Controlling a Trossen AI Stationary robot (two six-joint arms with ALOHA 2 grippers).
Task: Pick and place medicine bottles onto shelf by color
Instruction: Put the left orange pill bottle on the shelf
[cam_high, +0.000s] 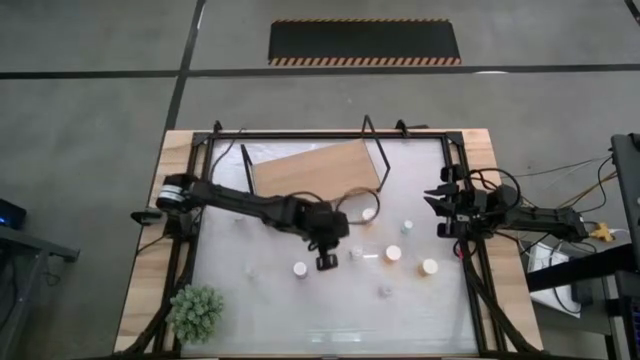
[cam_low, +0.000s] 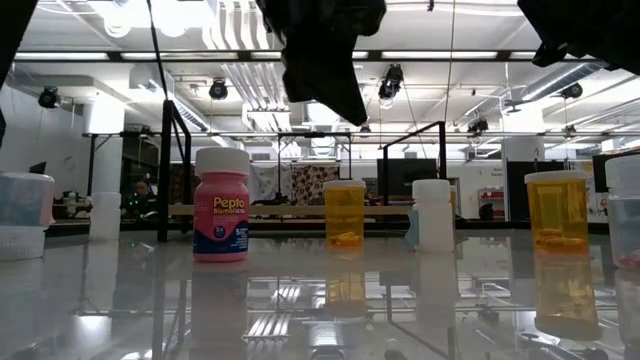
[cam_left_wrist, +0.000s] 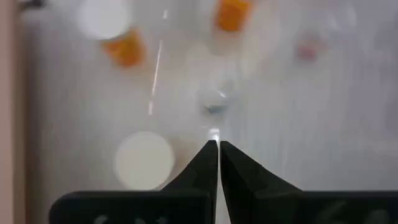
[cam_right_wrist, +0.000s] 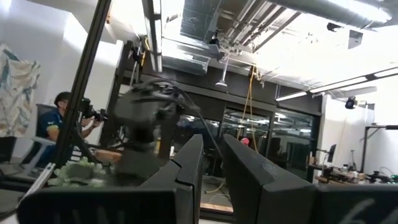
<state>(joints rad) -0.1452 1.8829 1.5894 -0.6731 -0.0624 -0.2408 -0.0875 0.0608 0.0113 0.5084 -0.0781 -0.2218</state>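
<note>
Several small medicine bottles stand upright and scattered on the pale tabletop: a white-capped one (cam_high: 300, 269), two orange ones (cam_high: 393, 254) (cam_high: 429, 267), a clear one (cam_high: 385, 291). In the low view a pink bottle (cam_low: 221, 205) stands left of an orange one (cam_low: 344, 212). The shelf (cam_high: 315, 172), a light-brown board with black wire ends, lies at the far side. My left gripper (cam_high: 326, 263) (cam_left_wrist: 217, 144) hovers shut above the table's middle, tipped downward, beside a white cap (cam_left_wrist: 144, 160) and short of a clear bottle (cam_left_wrist: 216, 99). My right gripper (cam_high: 440, 205) (cam_right_wrist: 212, 146) waits at the right edge, narrowly open, holding nothing.
A small green plant (cam_high: 197, 310) stands at the near left corner. A black rim (cam_high: 470, 290) frames the tabletop. One white-capped bottle (cam_high: 370, 213) stands close to the shelf's near right corner. A person sits in the room beyond the table (cam_right_wrist: 53, 121).
</note>
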